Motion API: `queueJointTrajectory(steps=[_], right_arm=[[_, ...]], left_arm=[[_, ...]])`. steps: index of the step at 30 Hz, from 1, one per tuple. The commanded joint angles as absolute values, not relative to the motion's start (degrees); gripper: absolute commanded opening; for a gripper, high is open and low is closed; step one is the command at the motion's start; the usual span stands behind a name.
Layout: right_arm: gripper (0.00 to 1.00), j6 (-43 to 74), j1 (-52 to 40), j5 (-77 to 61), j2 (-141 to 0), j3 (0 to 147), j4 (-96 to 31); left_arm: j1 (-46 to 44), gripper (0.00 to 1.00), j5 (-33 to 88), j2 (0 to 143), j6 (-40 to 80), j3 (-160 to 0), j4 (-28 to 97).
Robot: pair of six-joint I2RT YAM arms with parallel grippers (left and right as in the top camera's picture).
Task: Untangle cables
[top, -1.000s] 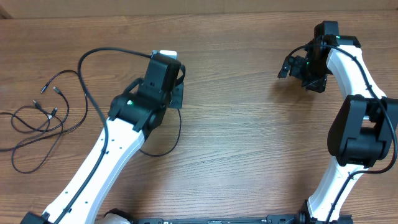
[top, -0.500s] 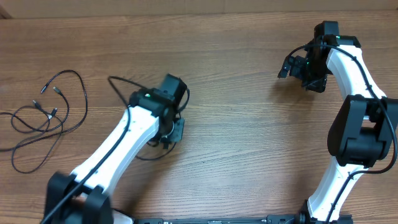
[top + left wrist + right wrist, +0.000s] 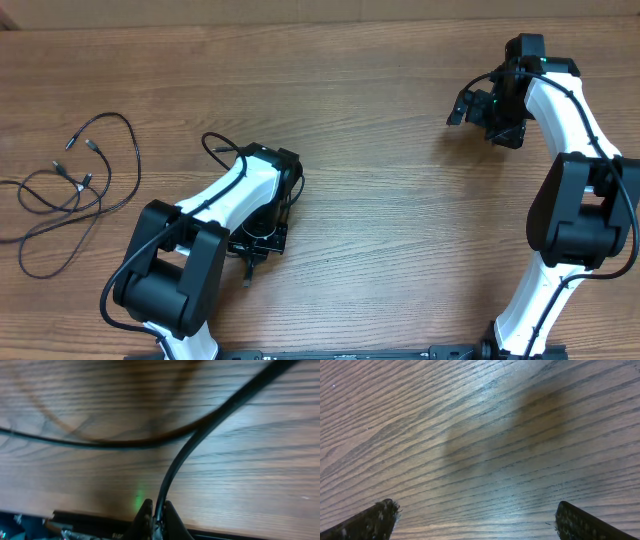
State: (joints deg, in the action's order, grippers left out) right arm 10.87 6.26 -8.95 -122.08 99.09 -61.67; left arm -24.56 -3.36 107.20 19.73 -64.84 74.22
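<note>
While the left gripper [image 3: 156, 520], jaws shut, is pinching one cable [image 3: 200, 435], the other cables [image 3: 84, 183] are lying tangled well off to its left. The right gripper [image 3: 475, 522] is hanging wide open, empty — much farther off.

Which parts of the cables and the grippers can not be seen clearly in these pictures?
- Left wrist: the held cable in the shut left gripper is blurred, and both its ends leave the frame.
- Overhead: the left arm covers parts of that cable.
- Overhead: the loose cables run off the left edge. Their plug tips are too small to identify.
- Right wrist: only table shows at the open right gripper, and no cable.
</note>
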Motion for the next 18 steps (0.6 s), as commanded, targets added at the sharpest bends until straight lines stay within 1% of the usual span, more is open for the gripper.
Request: queueJointTrajectory(steps=[1,6,10,11,13,14,15,17,18], right_arm=[[1.0,10.79,6.13,-8.6,-120.25,99.57,-61.58],[1.0,10.79,6.13,-8.6,-120.25,99.57,-61.58],[1.0,10.79,6.13,-8.6,-120.22,99.57,-61.58],[1.0,10.79,6.13,-8.6,-120.22,99.57,-61.58],[1.0,10.79,6.13,-8.6,-120.22,99.57,-61.58],[1.0,10.79,6.13,-8.6,-120.22,99.57,-61.58],[1.0,10.79,6.13,-8.6,-120.22,99.57,-61.58],[1.0,10.79,6.13,-8.6,-120.22,99.57,-61.58],[1.0,10.79,6.13,-8.6,-120.25,99.57,-61.58]], left_arm=[[-23.55,0.07,-7.14,107.9,23.77,-64.6,74.65],[-21.34,0.12,-13.76,107.9,28.51,-64.6,77.82],[-18.31,0.13,-14.35,107.9,28.6,-64.6,78.37],[-17.67,0.16,-14.39,107.9,28.58,-64.6,78.37],[-16.27,0.29,-14.37,107.9,28.58,-64.6,78.08],[-15.51,0.39,-14.35,107.9,28.56,-64.62,77.69],[-14.63,0.54,-14.35,107.9,28.56,-64.62,77.28],[-13.23,0.64,-14.31,107.9,28.53,-64.66,76.75],[-12.56,0.66,-14.31,107.9,28.51,-64.66,76.38]])
